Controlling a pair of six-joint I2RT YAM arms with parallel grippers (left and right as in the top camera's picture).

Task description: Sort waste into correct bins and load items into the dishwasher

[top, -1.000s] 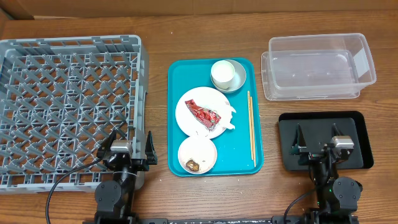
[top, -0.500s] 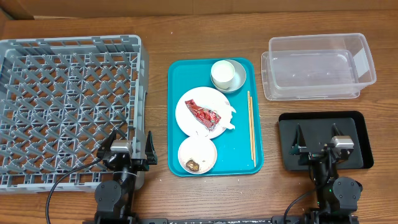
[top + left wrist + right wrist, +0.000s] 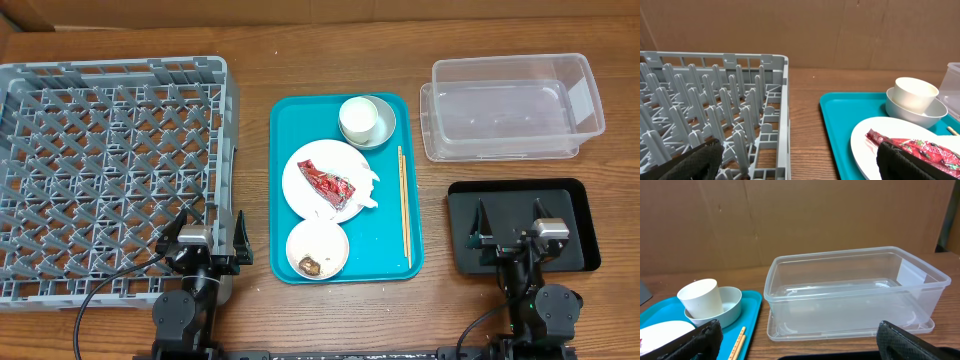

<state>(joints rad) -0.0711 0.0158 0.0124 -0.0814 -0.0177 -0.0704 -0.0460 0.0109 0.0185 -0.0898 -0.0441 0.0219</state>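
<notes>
1. Both pairs of jaws stand spread wide and empty: the left gripper (image 3: 210,228) sits at the five o'clock corner of the grey rack (image 3: 110,150), the right gripper (image 3: 508,222) over the black tray (image 3: 572,200).
2. The red wrapper (image 3: 330,184) lies on the plate (image 3: 345,158), about two o'clock from the left gripper and nine to ten o'clock from the right; the left looks nearer.
3. Its long axis runs ten o'clock to four o'clock.

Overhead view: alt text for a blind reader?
A teal tray holds a plate with a red wrapper, a cup in a bowl, another bowl and chopsticks. Left of it, a grey dish rack; right, a clear tub and black tray. Open: left gripper, right gripper.
</notes>
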